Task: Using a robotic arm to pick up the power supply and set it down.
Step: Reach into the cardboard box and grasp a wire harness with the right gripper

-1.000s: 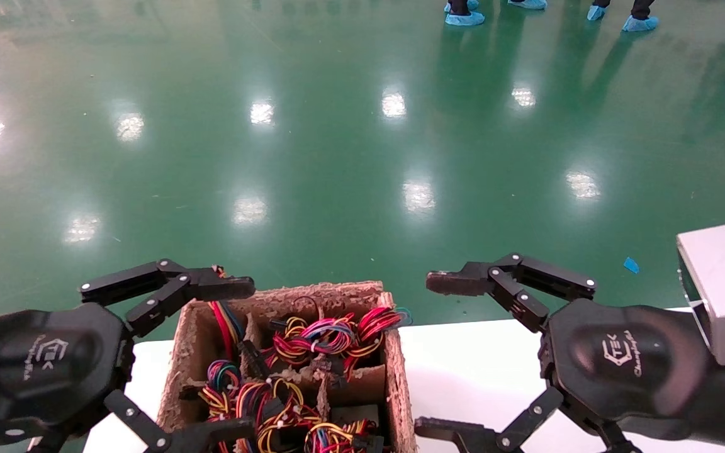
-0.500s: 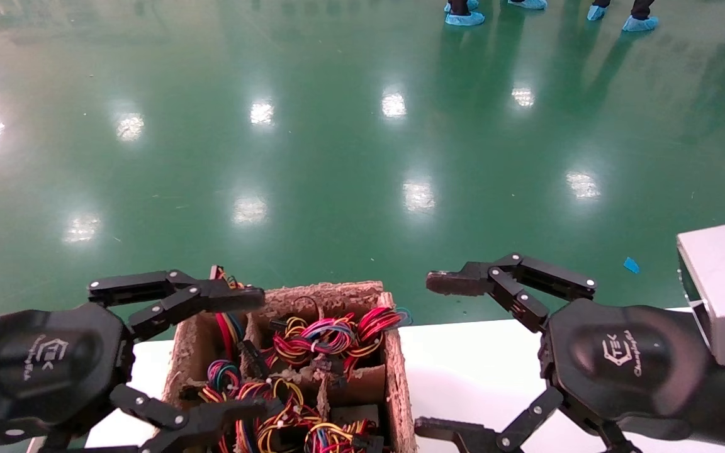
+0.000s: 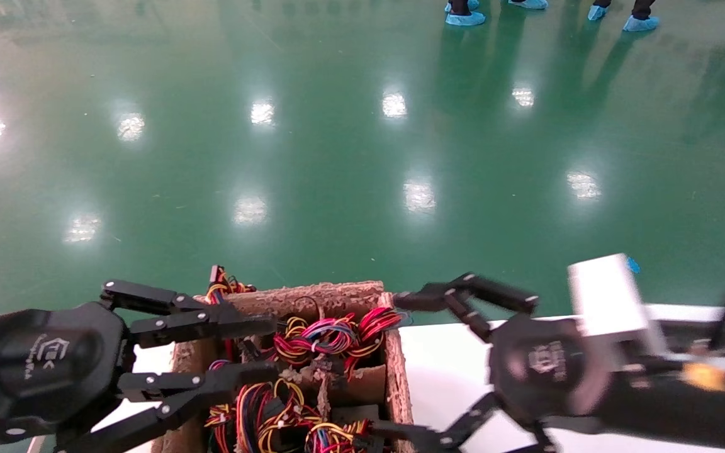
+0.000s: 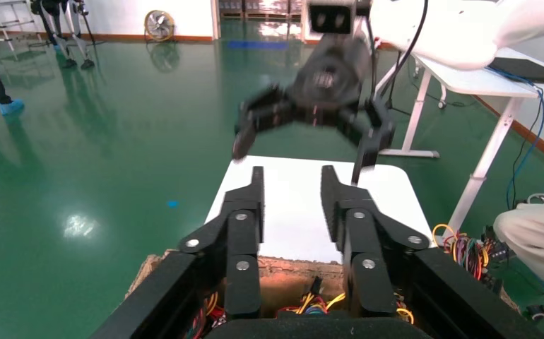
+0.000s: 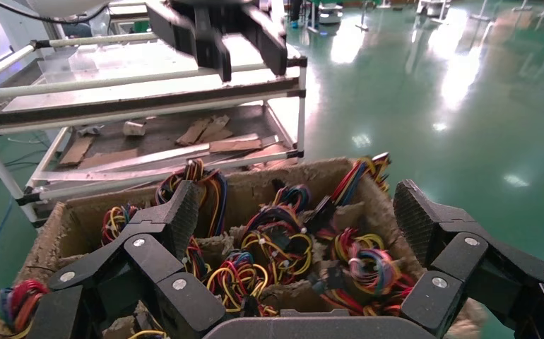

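- A cardboard box [image 3: 394,371] of rough, fibrous brown pulp sits at the bottom centre of the head view, on a white tabletop [image 3: 444,365]; its ragged inner dividers split it into compartments.
- Every visible compartment holds coiled wire bundles [image 3: 328,336] in red, yellow, black and blue, some tied with small white bands; one bundle sticks up above the box's far left corner.
- The power supply units themselves are mostly hidden under the wiring; a dark flat patch shows in the lower compartment, but no grey case or vent can be made out clearly.
- The left pincer [image 3: 255,346] is at the lower left of the head view, black and jointed, reaching over the left part of the box with its fingers part-way apart, one above and one below a wire bundle; whether they touch it cannot be told.
- In the left wrist view, the left pincer [image 4: 292,201] shows a gap between its ribbed pads with nothing between them.
- The right pincer [image 3: 394,365] is at the lower right of the head view, spread wide at the box's right wall, holding nothing.
- In the right wrist view, its textured fingers [image 5: 414,215] straddle the box, well apart.
- The glossy green floor [image 3: 337,157] fills the upper frame.
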{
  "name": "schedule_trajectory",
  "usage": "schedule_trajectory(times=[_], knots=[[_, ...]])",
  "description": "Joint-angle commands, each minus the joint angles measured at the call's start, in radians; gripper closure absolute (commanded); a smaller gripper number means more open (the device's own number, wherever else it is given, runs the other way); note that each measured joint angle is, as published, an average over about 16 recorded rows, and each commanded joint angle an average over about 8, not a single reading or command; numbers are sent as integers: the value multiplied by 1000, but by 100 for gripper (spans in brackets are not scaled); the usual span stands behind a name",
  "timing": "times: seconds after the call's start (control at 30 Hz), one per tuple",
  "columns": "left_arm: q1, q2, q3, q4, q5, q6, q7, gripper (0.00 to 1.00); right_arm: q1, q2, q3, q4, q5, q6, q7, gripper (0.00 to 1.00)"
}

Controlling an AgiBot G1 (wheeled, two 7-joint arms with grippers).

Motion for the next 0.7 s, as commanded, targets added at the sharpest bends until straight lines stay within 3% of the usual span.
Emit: schedule_trajectory(times=[0.03, 0.3, 0.7], knots=[[0, 0, 0, 0, 0, 0, 0, 100, 1, -26, -17, -12, -25, 9, -9, 0], [0, 0, 0, 0, 0, 0, 0, 100, 54, -197, -115, -61, -132, 34, -16, 0], [0, 0, 0, 0, 0, 0, 0, 100, 153, -409, -256, -137, -281, 10, -13, 0]])
